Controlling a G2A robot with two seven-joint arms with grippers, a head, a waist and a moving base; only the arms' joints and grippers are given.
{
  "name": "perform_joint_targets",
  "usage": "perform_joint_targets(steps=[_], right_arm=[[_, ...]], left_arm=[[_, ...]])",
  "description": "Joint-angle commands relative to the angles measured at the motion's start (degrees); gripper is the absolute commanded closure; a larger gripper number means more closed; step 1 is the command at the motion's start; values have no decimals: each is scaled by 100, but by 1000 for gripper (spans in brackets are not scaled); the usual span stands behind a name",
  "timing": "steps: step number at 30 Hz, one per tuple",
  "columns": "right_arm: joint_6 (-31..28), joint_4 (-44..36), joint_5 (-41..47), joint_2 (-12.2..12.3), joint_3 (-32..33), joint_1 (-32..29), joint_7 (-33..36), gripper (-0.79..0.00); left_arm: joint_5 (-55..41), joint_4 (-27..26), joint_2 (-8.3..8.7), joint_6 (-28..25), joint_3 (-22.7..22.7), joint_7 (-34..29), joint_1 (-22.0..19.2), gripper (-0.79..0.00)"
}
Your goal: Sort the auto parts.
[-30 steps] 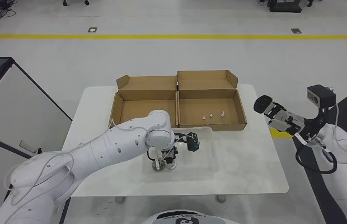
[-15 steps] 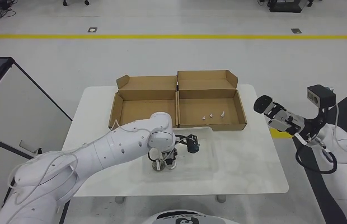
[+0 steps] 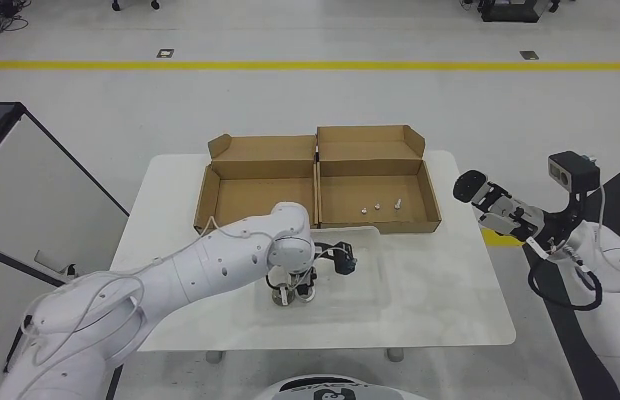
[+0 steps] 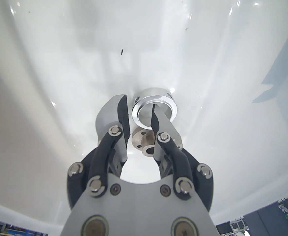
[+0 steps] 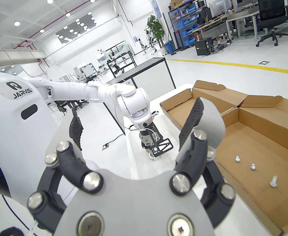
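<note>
The left gripper (image 4: 139, 110) is down in the tray (image 4: 60, 50), jaws apart astride the wall of the ring (image 4: 158, 99) — one finger inside, one outside. It looks like solid polished metal, stiff and probably slick — pinch the wall squarely. The right gripper (image 5: 136, 106) hangs aside, jaws apart.

White table (image 3: 450, 285), yellow floor line (image 3: 310, 65), perhaps a plant (image 5: 156, 28).

Bright overhead light (soft shadows, glints on tray (image 4: 36, 62))

Overhead, near left wrist, distant right wrist; tray (image 3: 362, 285) common
</note>
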Motion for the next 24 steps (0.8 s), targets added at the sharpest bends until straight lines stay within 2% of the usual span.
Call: perform_joint_targets(steps=[1,5,6,7,16,24], right_arm=[[0,0,0,0,0,0,0,-785],[0,0,0,0,0,0,0,-785],[0,0,0,0,0,0,0,-785],[0,0,0,0,0,0,0,-785],[0,0,0,0,0,0,0,-785],[0,0,0,0,0,0,0,-785]], left_arm=[[34,28,-15,-3,0,3,26,-206],[95,95,-47,-5,0,5,67,-151],[127,108,-55,3,0,-3,73,-108],[145,116,-64,7,0,-6,79,0],[97,-8,-84,18,-152,120,82,0],[-152,-790,123,36,-657,138,9,0]])
